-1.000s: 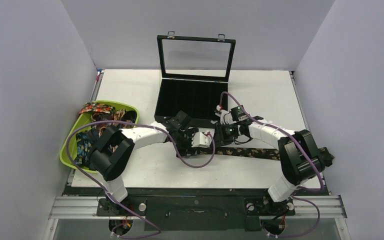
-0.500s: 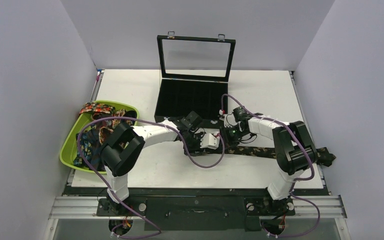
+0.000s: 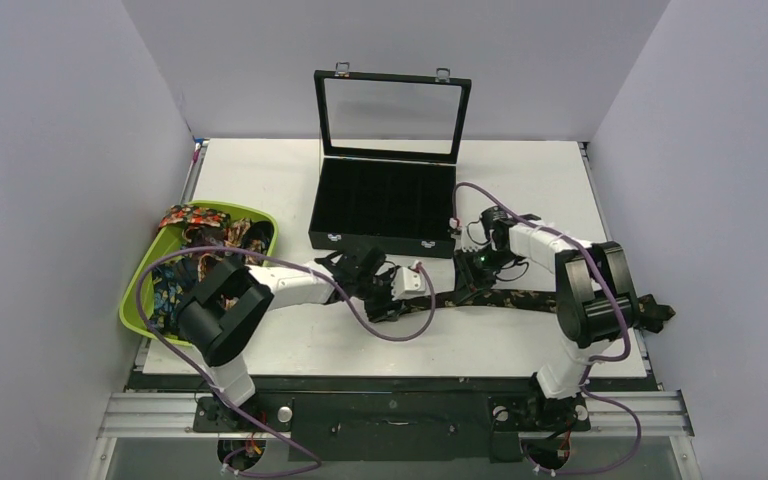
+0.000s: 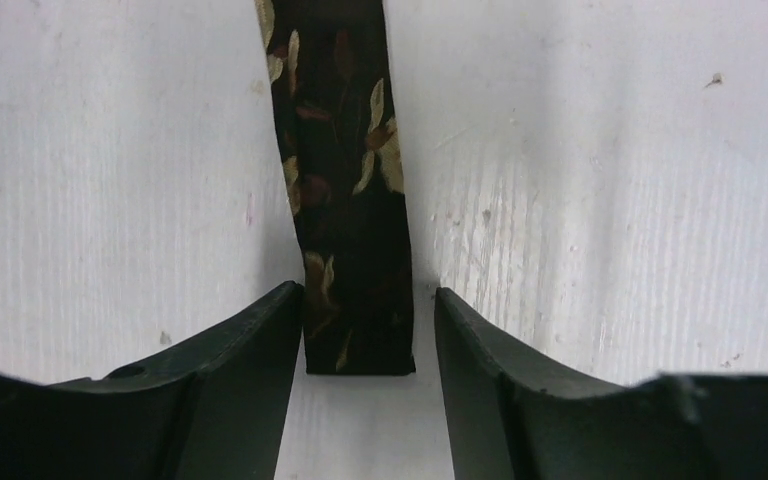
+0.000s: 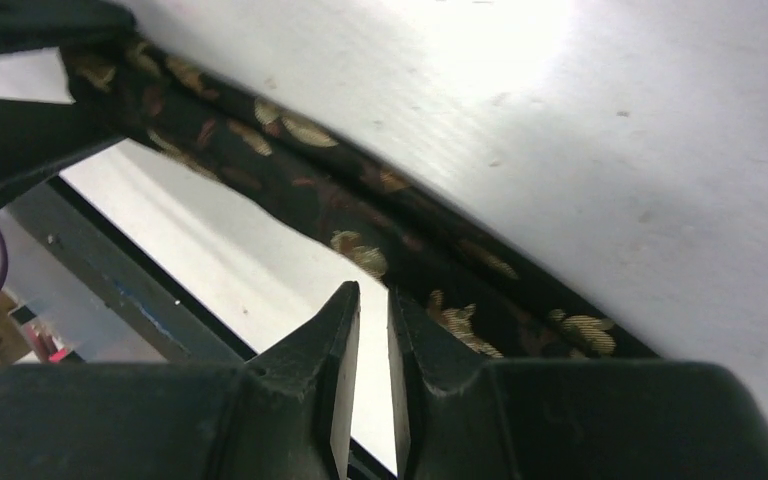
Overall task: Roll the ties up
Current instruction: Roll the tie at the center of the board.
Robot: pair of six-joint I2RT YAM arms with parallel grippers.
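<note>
Tie in work: a dark necktie [image 4: 345, 190] with tan-gold leaf sprigs lies flat on the white table [image 3: 260, 190]. It lies in the near half of the table, from in front of the left gripper rightward, past the right arm and toward the right edge.
Tie's narrow end: squared off, lying between the left gripper's fingers [image 4: 250, 370], with table showing around it.
Left gripper [image 4: 367, 330]: low over the table, its fingers apart and set either side of the narrow end. One finger is at the fabric's edge and the other is just clear of it, so the tie is not squeezed.
Right gripper [image 5: 371, 300]: fingers [image 5: 310, 380] drawn almost together, with only a thin slit between them. The tips sit at the near edge of the tie, which runs slantwise just beyond them. No fabric shows inside the slit.
Gap between the grippers: small, and both are on the same tie, the left at its end and the right farther along it.
Other ties [image 3: 185, 215]: a heap of red, orange and blue prints in the green tray [image 3: 132, 300] at the table's left edge, one draped over the far rim.
Black case [image 3: 385, 205]: at the back centre of the table, with its glass lid [image 3: 392, 77] standing upright and its divided interior dark.
Purple cables [image 3: 400, 335]: looped from each arm, one sagging onto the table just in front of the left gripper.
</note>
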